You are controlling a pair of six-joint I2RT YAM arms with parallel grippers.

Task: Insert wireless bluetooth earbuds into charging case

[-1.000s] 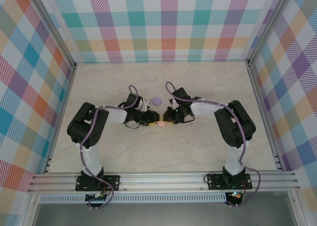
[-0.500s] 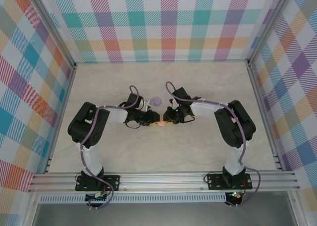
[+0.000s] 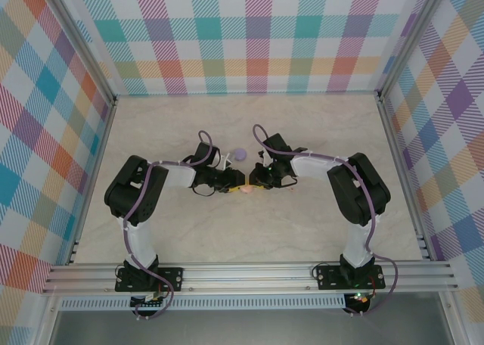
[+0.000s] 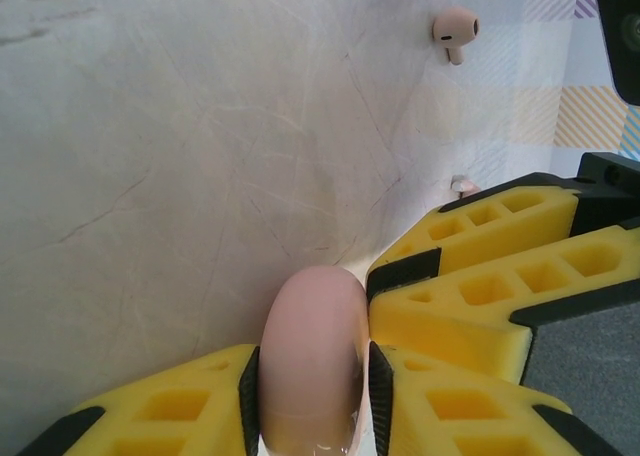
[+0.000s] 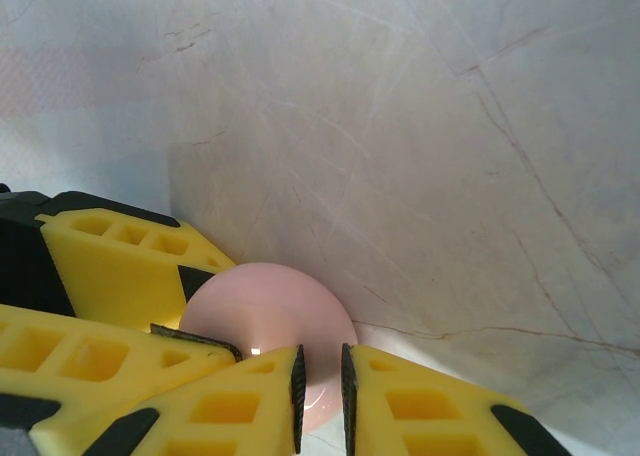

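A pale pink round charging case (image 4: 310,316) stands on its edge on the table, and my left gripper (image 4: 312,366) is shut on it, one pad on each flat side. My right gripper (image 5: 320,376) meets it from the other side, its jaws almost together and resting against a flat side of the same case (image 5: 270,306). From above, both grippers converge on the case (image 3: 246,187) at the table's middle. One pale pink earbud (image 4: 455,34) lies loose on the table beyond the case. A second pink bud (image 4: 463,185) peeks out behind the right gripper's fingers (image 4: 480,276).
A purple round case (image 3: 237,154) lies closed just behind the two grippers. The left gripper's yellow fingers (image 5: 110,251) crowd the left of the right wrist view. Checked walls enclose the marble table (image 3: 318,125) on three sides.
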